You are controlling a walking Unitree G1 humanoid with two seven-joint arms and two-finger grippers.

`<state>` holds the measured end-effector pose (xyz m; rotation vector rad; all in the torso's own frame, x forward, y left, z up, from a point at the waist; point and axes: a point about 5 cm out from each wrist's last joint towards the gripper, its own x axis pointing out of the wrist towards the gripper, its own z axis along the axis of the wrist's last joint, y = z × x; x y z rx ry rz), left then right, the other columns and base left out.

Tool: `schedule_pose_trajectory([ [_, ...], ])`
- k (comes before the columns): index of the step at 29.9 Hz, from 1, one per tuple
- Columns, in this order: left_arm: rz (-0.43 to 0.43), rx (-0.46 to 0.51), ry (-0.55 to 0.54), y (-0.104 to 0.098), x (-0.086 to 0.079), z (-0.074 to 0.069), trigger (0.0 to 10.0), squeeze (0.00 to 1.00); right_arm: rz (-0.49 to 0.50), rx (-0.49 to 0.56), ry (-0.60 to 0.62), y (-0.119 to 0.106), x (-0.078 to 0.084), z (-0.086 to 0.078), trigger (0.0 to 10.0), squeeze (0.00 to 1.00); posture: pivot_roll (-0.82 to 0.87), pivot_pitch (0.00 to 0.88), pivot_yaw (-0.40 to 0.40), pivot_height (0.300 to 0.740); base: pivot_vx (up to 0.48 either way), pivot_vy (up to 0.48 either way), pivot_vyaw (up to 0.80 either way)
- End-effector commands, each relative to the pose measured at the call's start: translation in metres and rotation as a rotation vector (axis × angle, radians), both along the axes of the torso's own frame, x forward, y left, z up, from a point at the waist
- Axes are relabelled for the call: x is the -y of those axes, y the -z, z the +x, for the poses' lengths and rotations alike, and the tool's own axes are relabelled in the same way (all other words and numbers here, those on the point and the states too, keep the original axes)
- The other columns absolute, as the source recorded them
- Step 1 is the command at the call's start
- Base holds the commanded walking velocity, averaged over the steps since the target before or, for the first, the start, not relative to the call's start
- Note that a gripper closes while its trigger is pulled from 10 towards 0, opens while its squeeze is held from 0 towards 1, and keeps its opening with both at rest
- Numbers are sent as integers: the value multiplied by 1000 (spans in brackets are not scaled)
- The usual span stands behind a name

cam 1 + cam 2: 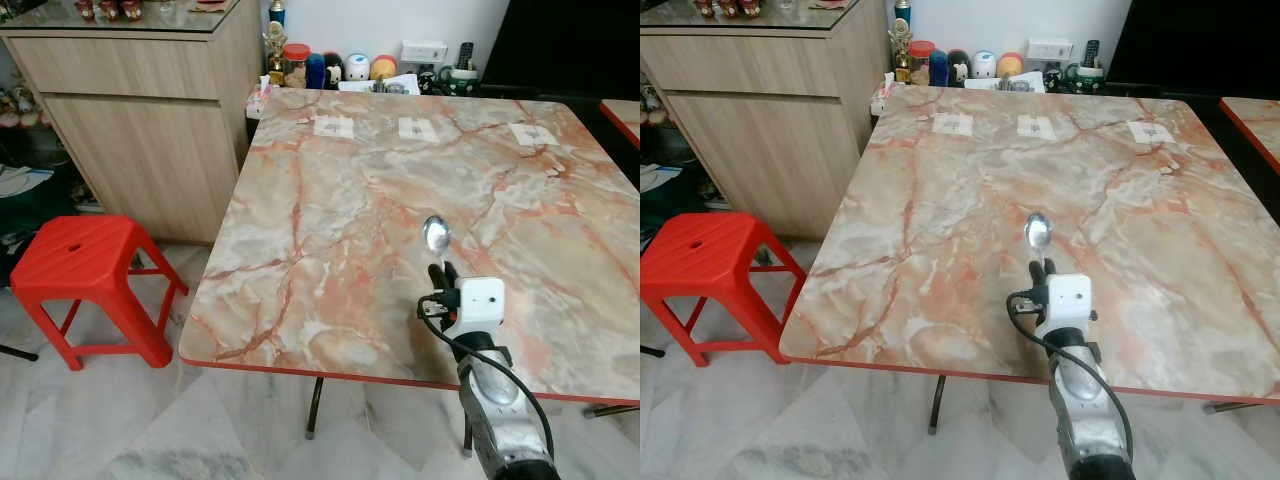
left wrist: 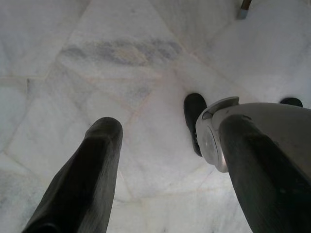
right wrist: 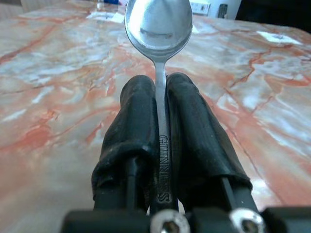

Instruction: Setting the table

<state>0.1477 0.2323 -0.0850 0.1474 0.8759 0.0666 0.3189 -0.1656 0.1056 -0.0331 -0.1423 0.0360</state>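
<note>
At the left edge of the head view, a red plastic stool [image 1: 85, 265] stands on the pale marble floor [image 1: 150, 420], beside a wooden cabinet [image 1: 150, 120] in the upper left. The marble-patterned bench [image 1: 330, 230] with its red rim takes up the centre and right of the frame. Three small white labels [image 1: 333, 126] lie in a row near its far edge, and behind them, at the top centre, a cluster of jars and small figures [image 1: 330, 68] sits against the wall.

My left end effector [image 2: 160, 170] hangs low over the floor, its two black fingers [image 2: 87, 170] spread wide apart with nothing between them; a silver part of my body and a black foot show just beyond it.

In the lower right of the head view, my right end effector [image 1: 440, 272] reaches over the near part of the bench. Its fingers [image 3: 138, 126] are pressed together on the handle of a metal spoon [image 1: 436, 235], which stands up between them with the bowl pointing toward the far side. The spoon's bowl is held above the bench surface, right of centre, well short of the labels.
</note>
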Motion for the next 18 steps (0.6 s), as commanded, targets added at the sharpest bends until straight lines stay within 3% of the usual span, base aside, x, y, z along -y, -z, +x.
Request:
schedule_pose_trajectory([
  [1,0,-38,4,4,2,-6,10000,0,15,25,25,-2,1,-6,10000,0,45,69,-29,740,0,0,0],
  [10,18,-19,32,0,0,3,10000,0,19,37,30,-3,-3,-9,10000,0,34,44,-21,740,0,0,0],
  [18,22,-31,35,0,-2,3,10000,0,33,36,56,-4,-1,-10,10000,0,38,51,-25,740,0,-315,0],
])
